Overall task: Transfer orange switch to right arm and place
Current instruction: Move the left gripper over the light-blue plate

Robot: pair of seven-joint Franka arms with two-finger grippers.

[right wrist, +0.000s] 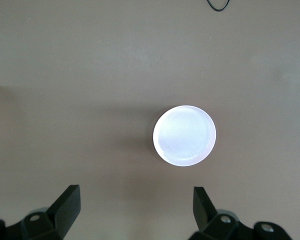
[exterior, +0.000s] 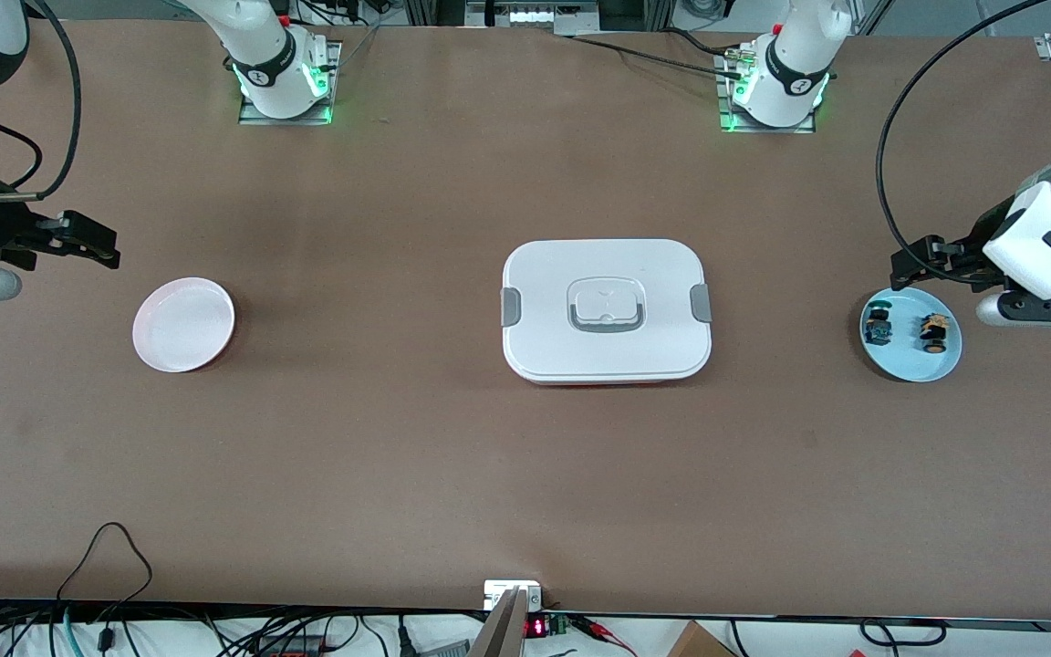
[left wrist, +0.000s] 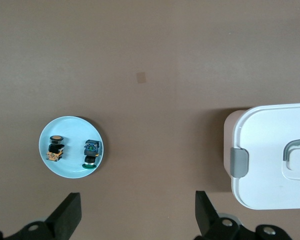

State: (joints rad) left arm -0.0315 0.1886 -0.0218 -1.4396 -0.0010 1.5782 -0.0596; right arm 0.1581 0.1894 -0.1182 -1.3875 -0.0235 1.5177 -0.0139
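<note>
The orange switch [exterior: 934, 333] lies on a light blue plate [exterior: 910, 367] at the left arm's end of the table, beside a similar part with a blue-teal cap [exterior: 879, 326]. The switch also shows in the left wrist view [left wrist: 55, 149] on that plate [left wrist: 72, 171]. My left gripper [exterior: 910, 265] hangs open and empty in the air over the table by the plate's edge; its fingertips [left wrist: 70, 207] stand wide apart. My right gripper [exterior: 109, 251] is open and empty in the air near a pale pink plate [exterior: 183, 324], which also shows in the right wrist view [right wrist: 184, 135].
A white lidded container with grey clips [exterior: 606, 310] sits in the middle of the table, and one end of it shows in the left wrist view [left wrist: 270, 155]. Cables and small devices lie along the table edge nearest the front camera.
</note>
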